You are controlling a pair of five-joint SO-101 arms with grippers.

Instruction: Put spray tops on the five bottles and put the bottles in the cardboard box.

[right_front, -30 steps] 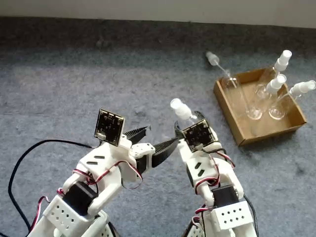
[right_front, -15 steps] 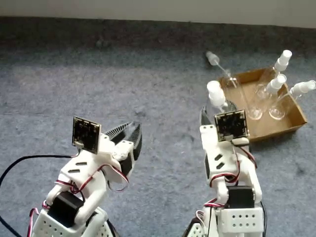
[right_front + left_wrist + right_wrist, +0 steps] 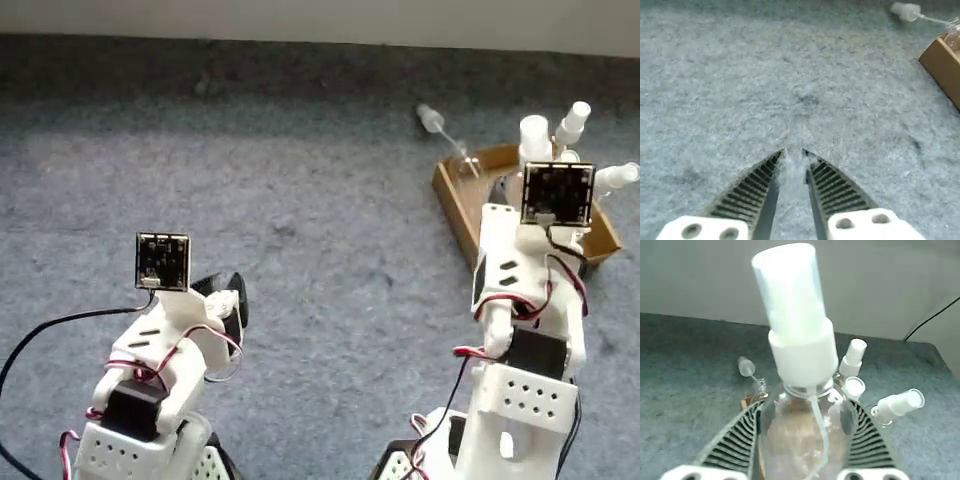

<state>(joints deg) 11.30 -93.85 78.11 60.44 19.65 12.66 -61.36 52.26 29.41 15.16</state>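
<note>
My right gripper [image 3: 805, 440] is shut on a clear bottle [image 3: 805, 435] with a white spray top [image 3: 795, 325] fitted on it. From above, that bottle's cap [image 3: 533, 130] stands over the cardboard box [image 3: 455, 205], with the right gripper [image 3: 525, 172] partly hidden under its camera board. Three capped bottles [image 3: 855, 352] [image 3: 852, 387] [image 3: 897, 405] lean inside the box. A loose spray top [image 3: 432, 118] sticks out past the box's far left corner, its tube running into the neck of a clear bottle in the box. My left gripper [image 3: 793, 154] sits low over bare carpet, shut on nothing, at the lower left [image 3: 228, 300].
Grey carpet [image 3: 320, 200] covers the table between the arms and the box. A dark strip and a pale wall [image 3: 300, 20] bound the far side. A black cable [image 3: 40, 330] loops beside the left arm's base.
The right arm swung right with the bottle, from the middle of the table to over the box. The left arm swung left and its fingers closed.
</note>
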